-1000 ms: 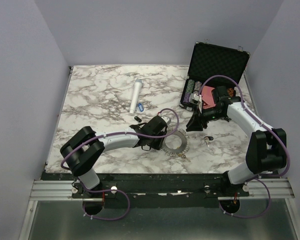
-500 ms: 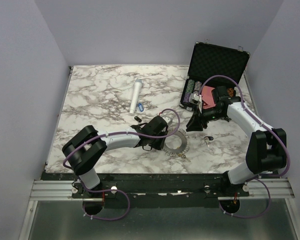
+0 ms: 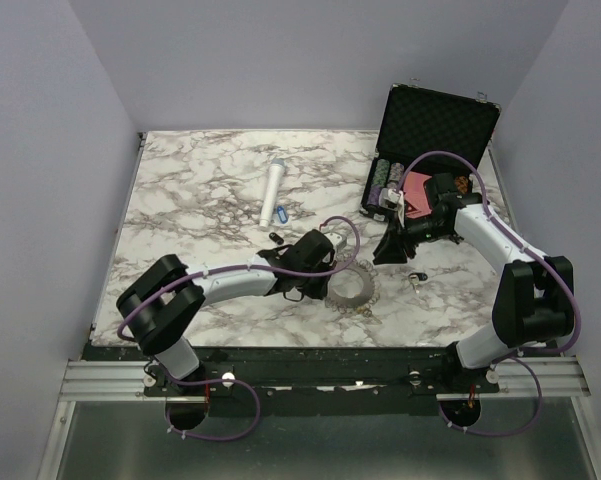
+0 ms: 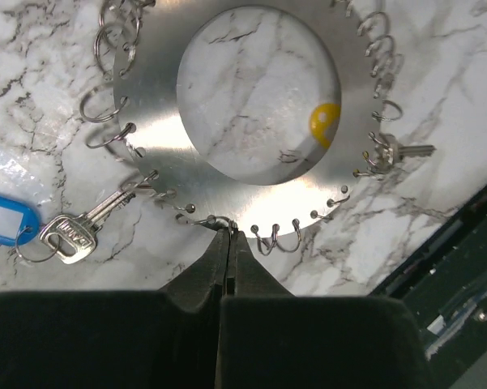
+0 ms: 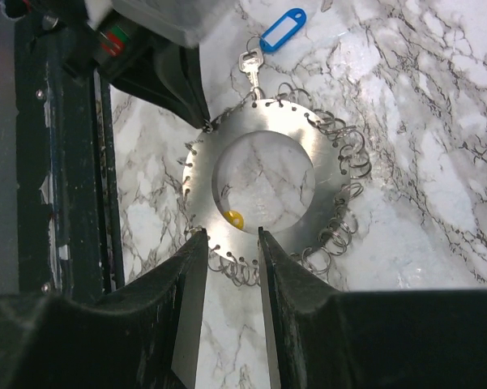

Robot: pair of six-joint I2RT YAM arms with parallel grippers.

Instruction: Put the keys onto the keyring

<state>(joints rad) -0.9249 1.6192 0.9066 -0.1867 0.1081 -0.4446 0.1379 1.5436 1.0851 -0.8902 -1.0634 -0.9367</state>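
Observation:
The keyring (image 4: 150, 113) lies on the marble, a flat grey disc with a wide centre hole and small split rings round its rim. My left gripper (image 4: 228, 232) is shut at the near rim, pinched on one split ring. A key with a blue tag (image 4: 69, 235) lies at the rim's left. Another bare key (image 4: 399, 150) hangs from rings on the right. A yellow tag (image 4: 324, 123) shows in the centre hole. My right gripper (image 5: 228, 233) hovers open over the opposite rim of the keyring (image 5: 324, 174), empty. In the top view, a dark-tagged key (image 3: 416, 277) lies right of the keyring (image 3: 355, 292).
An open black case (image 3: 435, 120) with poker chips (image 3: 383, 180) stands at the back right. A white cylinder (image 3: 273, 193) with a blue tag (image 3: 282, 213) beside it lies mid-table, and a small black tag (image 3: 276, 237) lies nearer. The dark table edge (image 4: 470, 267) is close.
My left gripper's jaws have closed at the keyring's rim. The keyring has stayed in the same place. The right arm has not moved.

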